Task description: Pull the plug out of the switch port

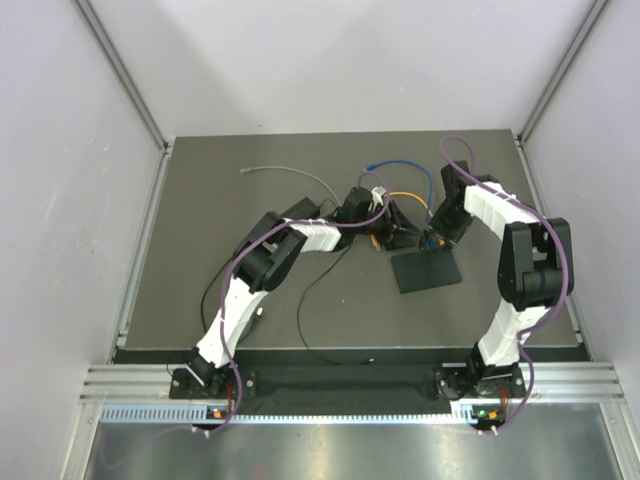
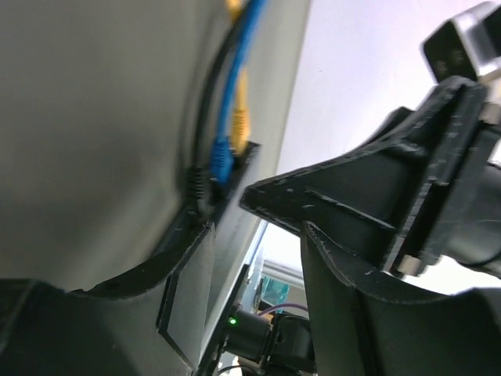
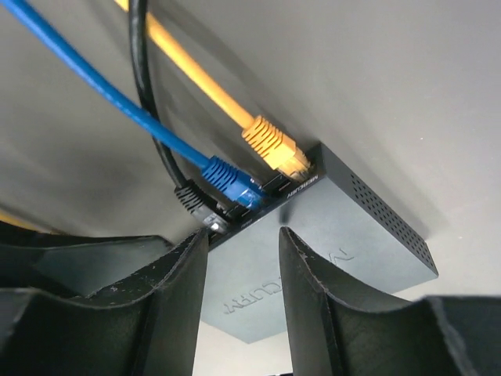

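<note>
The switch (image 1: pixel 428 271) is a flat matte black box right of the table's middle. Yellow (image 3: pixel 274 147), blue (image 3: pixel 227 180) and black (image 3: pixel 196 200) plugs sit in the ports along its far edge. My right gripper (image 3: pixel 243 235) is open, its fingers just above the box's top (image 3: pixel 344 243), short of the blue and black plugs. It also shows in the top view (image 1: pixel 437 238). My left gripper (image 2: pixel 227 211) is open at the ported edge of the switch (image 2: pixel 192 290), next to the black plug (image 2: pixel 196 184) and blue plug (image 2: pixel 221 160). It holds nothing.
A loose grey cable (image 1: pixel 285 173) lies at the back left. Blue (image 1: pixel 405 165) and yellow (image 1: pixel 405 196) cables loop behind the switch. A thin black cord (image 1: pixel 310 300) trails toward the near edge. A small black block (image 1: pixel 298 208) lies by the left arm.
</note>
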You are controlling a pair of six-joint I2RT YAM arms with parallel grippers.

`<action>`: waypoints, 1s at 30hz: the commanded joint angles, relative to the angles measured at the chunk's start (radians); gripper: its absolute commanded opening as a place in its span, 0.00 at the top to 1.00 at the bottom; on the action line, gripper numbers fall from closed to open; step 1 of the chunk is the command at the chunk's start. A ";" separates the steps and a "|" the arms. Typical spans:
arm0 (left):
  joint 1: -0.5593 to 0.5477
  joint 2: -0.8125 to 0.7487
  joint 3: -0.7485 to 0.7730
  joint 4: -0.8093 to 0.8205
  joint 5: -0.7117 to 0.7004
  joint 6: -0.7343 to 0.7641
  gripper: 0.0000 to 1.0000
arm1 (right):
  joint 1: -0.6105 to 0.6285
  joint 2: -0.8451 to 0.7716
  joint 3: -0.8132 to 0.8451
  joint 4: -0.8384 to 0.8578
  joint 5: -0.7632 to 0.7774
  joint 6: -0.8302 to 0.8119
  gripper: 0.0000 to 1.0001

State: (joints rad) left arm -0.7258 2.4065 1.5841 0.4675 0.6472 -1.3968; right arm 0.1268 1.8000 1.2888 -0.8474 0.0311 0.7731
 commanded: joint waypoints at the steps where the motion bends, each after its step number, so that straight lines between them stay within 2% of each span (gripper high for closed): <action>1: -0.006 0.016 0.011 0.036 0.016 0.002 0.48 | 0.000 0.028 0.012 0.001 0.029 0.023 0.59; 9: -0.004 0.000 -0.015 0.023 0.002 0.001 0.48 | 0.002 0.084 0.064 -0.081 0.102 0.005 0.59; 18: -0.050 0.009 -0.030 0.031 0.008 -0.065 0.48 | 0.014 0.137 0.096 -0.148 0.185 -0.121 0.58; 21: -0.078 0.022 -0.061 0.134 0.000 -0.137 0.49 | 0.013 0.118 0.060 -0.144 0.213 -0.153 0.58; 30: -0.153 0.017 -0.078 0.178 -0.015 -0.166 0.50 | 0.010 0.021 -0.089 -0.082 0.233 -0.236 0.57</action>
State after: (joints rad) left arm -0.8421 2.4313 1.5219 0.5655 0.6037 -1.5394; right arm 0.1394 1.8336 1.2705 -0.9813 0.2428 0.5831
